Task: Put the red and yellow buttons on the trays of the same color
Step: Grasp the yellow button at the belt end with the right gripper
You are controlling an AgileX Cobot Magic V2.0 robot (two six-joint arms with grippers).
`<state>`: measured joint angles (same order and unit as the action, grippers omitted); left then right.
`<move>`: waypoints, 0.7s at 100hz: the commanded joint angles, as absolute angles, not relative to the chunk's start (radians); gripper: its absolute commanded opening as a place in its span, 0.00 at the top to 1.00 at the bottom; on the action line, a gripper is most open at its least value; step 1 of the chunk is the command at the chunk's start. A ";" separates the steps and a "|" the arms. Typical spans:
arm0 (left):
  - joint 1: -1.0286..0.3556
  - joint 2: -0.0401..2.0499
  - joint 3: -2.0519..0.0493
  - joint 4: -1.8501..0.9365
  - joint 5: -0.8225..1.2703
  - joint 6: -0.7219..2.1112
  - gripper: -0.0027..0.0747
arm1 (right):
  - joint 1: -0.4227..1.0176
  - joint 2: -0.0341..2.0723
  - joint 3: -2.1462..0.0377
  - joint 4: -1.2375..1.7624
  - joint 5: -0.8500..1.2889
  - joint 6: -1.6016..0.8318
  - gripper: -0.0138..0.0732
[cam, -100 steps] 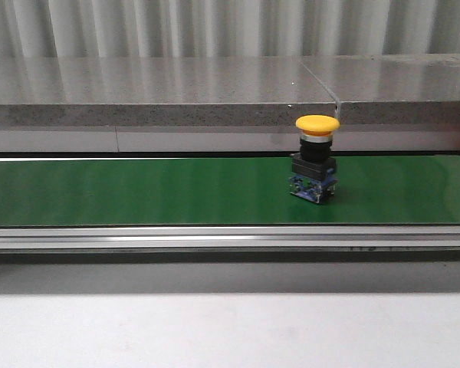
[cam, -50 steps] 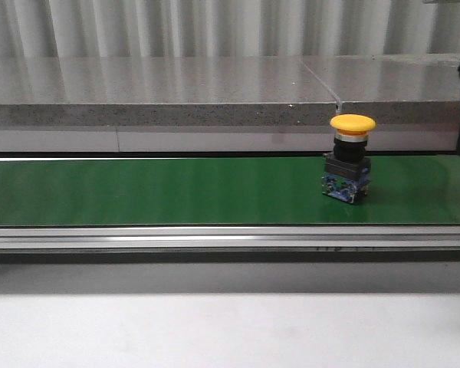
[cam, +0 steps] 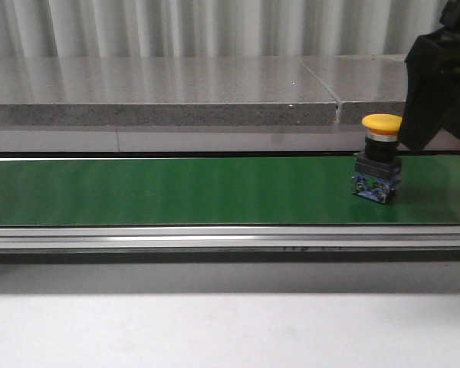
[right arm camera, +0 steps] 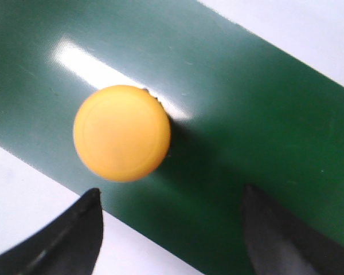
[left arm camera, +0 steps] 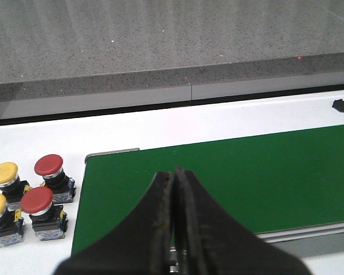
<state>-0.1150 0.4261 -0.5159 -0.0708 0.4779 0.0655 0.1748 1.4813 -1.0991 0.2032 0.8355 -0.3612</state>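
- A yellow button (cam: 382,156) stands upright on the green belt (cam: 176,192), near the belt's right end in the front view, on a black body with a blue base.
- The right arm (cam: 438,84) shows as a dark mass at the upper right of the front view, just beside and above the button's cap; contact cannot be told from there.
- In the right wrist view the button's cap (right arm camera: 122,133) is seen from straight above, on the belt.
- The right gripper (right arm camera: 172,232) is spread wide: its two dark fingertips (right arm camera: 74,238) sit well apart, and nothing lies between them. The cap lies beyond the tips, nearer one finger, not touched.
- The left gripper (left arm camera: 175,177) has its tips pressed together, holding nothing, above the near edge of the belt's end.
- In the left wrist view, on the white table (left arm camera: 40,137) beside the belt's end, four more buttons stand in a cluster: two red buttons (left arm camera: 49,165) and two yellow ones (left arm camera: 3,173), close together and upright.
- A grey stone ledge (cam: 161,88) runs behind the belt.
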 commanded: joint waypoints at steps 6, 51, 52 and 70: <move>-0.121 0.432 -0.543 -0.080 0.395 0.065 0.99 | 0.176 1.482 -1.127 0.222 0.786 -0.373 0.26; -0.121 0.432 -0.543 -0.080 0.395 0.065 0.99 | 0.176 1.499 -1.127 0.229 0.717 -0.374 0.35; -0.121 0.432 -0.543 -0.080 0.395 0.065 0.99 | 0.176 1.499 -1.127 0.229 0.718 -0.374 0.37; -0.121 0.432 -0.543 -0.080 0.395 0.065 0.99 | 0.175 1.499 -1.127 0.227 0.754 -0.374 0.66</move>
<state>-0.1150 0.4261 -0.5159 -0.0708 0.4779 0.0655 0.1748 1.5326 -1.0991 0.2135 0.7546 -0.3624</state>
